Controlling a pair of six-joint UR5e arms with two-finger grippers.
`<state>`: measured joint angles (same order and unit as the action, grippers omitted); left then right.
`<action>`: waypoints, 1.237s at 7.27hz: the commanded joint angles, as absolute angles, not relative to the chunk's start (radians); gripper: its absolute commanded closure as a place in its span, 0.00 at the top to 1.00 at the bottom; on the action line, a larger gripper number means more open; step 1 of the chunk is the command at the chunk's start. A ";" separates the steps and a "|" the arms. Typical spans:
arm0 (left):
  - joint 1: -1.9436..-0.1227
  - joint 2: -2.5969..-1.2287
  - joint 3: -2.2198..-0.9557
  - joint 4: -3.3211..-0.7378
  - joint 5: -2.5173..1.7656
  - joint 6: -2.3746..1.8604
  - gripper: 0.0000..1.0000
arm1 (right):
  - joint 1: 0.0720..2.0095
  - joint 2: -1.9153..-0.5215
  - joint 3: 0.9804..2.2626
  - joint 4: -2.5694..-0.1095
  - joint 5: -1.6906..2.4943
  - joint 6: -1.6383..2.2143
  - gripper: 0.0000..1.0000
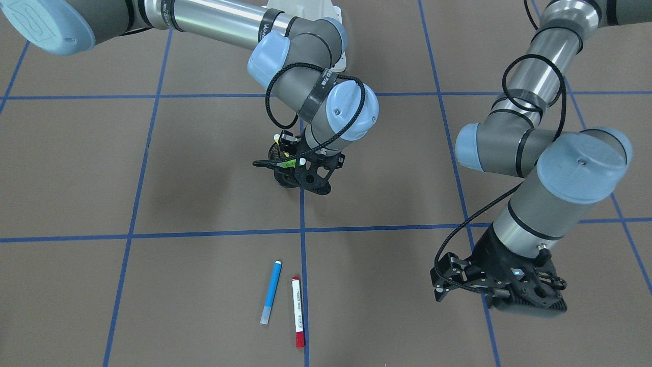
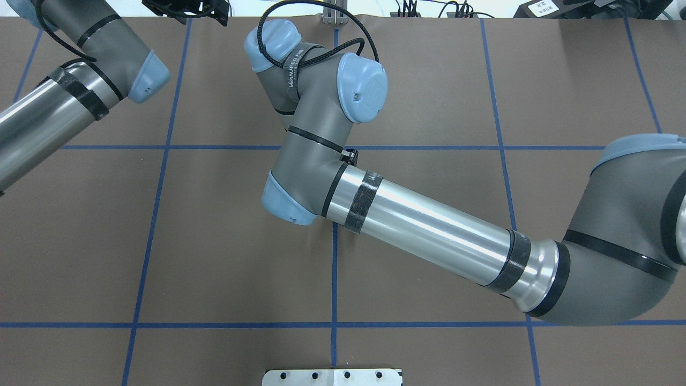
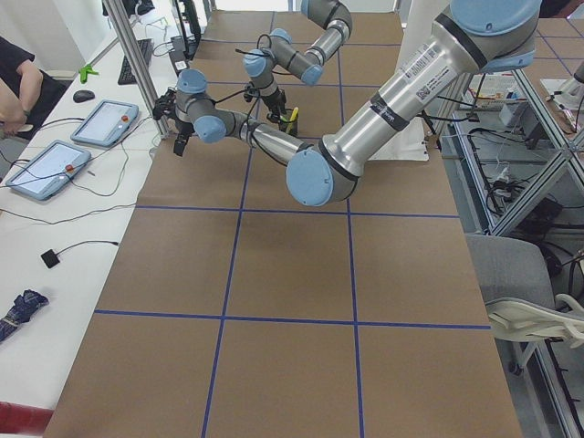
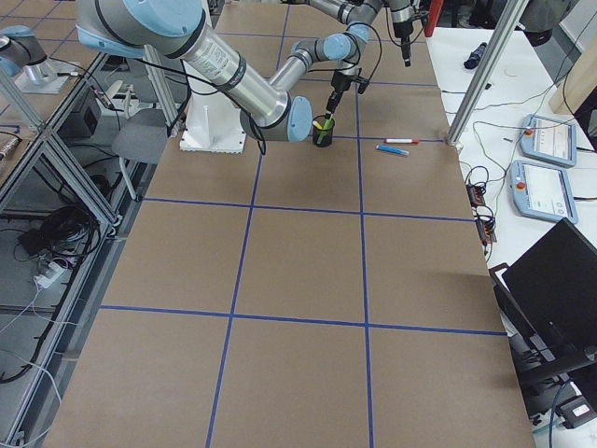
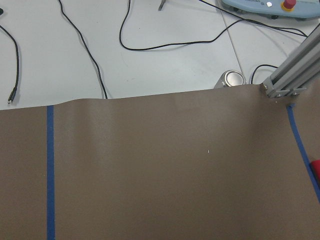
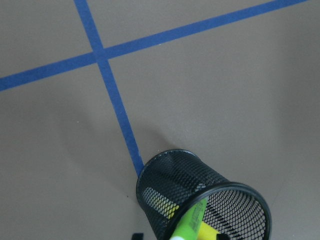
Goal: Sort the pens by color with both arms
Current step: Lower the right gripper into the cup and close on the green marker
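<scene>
While standing together in black wire-mesh cup (image 6: 167,167): light-green marker pen (image 6: 192,220), yellow marker pen (image 6: 209,232) | lying side by side on brown blue-taped table (image 1: 153,178), apart from cup: blue slim pen (image 1: 271,292), white-barrelled red-ended pen (image 1: 298,312) | right gripper (image 1: 298,171) over cup, grip cannot tell | left gripper (image 1: 439,278) spread, empty, off to side | judged: colours mixed in both spots, most sorting left
</scene>
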<state>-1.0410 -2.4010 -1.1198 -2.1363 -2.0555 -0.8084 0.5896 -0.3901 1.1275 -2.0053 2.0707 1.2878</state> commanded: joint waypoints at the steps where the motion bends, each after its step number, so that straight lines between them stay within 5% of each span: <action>1: -1.040 -2.401 -1.120 -2.137 -2.056 -0.808 1.00 | 0.589 -0.397 1.137 -2.006 2.069 1.289 0.45; 5: -1.040 -2.401 -1.118 -2.137 -2.056 -0.808 1.00 | 0.591 -0.407 1.137 -2.006 2.060 1.285 0.44; 9: -1.042 -2.401 -1.118 -2.137 -2.056 -0.808 1.00 | 0.592 -0.408 1.144 -2.009 2.059 1.285 0.11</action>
<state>-1.0405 -2.4007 -1.1183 -2.1368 -2.0555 -0.8084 0.5911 -0.4078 1.1408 -2.0070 2.0598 1.2855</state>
